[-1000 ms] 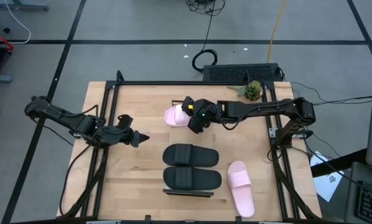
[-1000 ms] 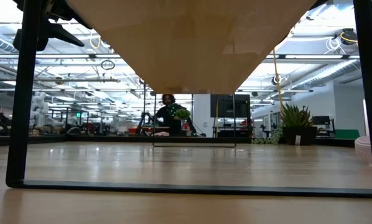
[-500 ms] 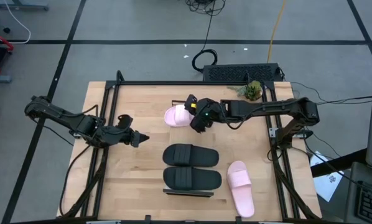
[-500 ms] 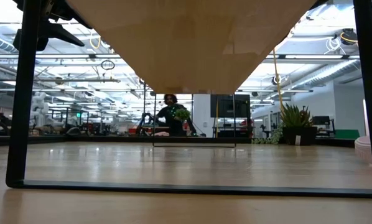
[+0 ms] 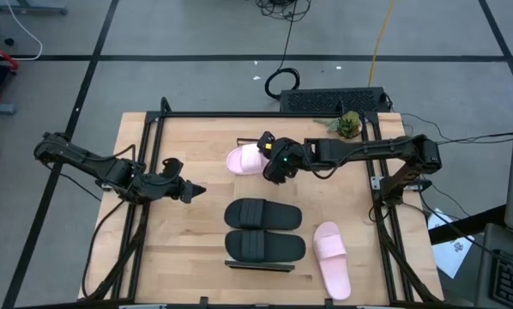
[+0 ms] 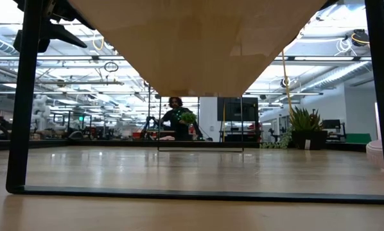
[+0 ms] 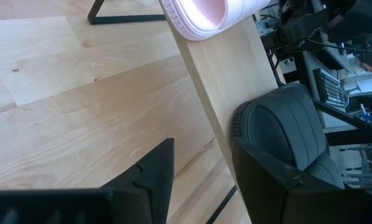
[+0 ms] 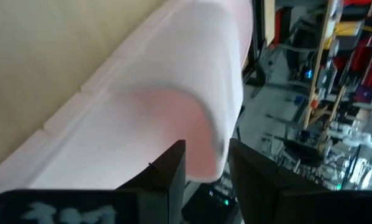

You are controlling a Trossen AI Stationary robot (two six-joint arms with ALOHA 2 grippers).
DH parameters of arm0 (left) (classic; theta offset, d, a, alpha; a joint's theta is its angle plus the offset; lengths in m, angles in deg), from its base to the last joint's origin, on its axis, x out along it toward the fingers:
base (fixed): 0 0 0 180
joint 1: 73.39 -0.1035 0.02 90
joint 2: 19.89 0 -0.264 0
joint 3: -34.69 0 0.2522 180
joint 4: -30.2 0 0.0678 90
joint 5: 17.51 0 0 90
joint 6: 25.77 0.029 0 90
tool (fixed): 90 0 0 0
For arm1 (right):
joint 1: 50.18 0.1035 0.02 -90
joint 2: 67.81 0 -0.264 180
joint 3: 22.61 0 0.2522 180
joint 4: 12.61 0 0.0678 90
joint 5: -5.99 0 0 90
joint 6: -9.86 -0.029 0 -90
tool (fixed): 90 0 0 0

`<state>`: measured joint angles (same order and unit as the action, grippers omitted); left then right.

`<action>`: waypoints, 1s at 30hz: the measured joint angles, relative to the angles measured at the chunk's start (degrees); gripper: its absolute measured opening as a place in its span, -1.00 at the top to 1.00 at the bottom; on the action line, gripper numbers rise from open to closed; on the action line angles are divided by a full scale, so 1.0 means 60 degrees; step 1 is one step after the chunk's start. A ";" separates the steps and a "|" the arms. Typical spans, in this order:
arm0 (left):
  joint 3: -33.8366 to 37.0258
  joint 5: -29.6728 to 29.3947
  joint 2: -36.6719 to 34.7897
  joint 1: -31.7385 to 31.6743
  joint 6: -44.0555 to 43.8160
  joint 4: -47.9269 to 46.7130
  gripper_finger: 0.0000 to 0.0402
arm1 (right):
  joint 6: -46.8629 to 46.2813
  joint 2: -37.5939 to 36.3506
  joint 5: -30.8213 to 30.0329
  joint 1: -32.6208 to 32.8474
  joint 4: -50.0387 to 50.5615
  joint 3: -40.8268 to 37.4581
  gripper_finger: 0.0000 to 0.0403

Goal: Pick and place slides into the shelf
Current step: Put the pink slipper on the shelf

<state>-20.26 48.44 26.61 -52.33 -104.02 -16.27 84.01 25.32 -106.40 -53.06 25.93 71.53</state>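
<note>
The shelf is a light-wood board with a black end frame, and the low view looks beneath it. Two black slides lie across it side by side. One pink slide is at its far end, with my right gripper part open beside it. Another pink slide lies flat on the table at the near right. My left gripper waits open above the table's left half, its fingers holding nothing. My right gripper draws away from the pink slide at the end toward the table's right. It comes slanting down from the right. The gripper covers that end in the high view. Whether the slide rests on the shelf I cannot tell.
A small potted plant and a black slotted box stand at the table's far right edge. Black frame rails run along the table's left, far and right sides. Bare wood lies left of the black slides.
</note>
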 joint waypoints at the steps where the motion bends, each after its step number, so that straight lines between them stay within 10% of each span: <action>1: 0.0000 0.0000 0.0000 0.0000 0.0013 0.0000 0.20 | -0.0002 -0.0014 -0.0124 0.0001 0.0107 0.0000 0.45; 19: 0.0000 0.0077 0.0000 0.0005 0.0564 -0.0007 0.20 | -0.1987 -0.1573 -0.3069 0.1307 0.2376 -0.0004 0.45; 30: 0.0000 0.0219 0.0000 0.0003 0.0640 -0.0007 0.20 | -1.1046 -0.3015 -0.2150 0.4380 0.7711 0.0004 0.45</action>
<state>-20.26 49.75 26.61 -52.31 -100.19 -16.31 17.74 7.23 -119.30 -26.77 72.20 71.55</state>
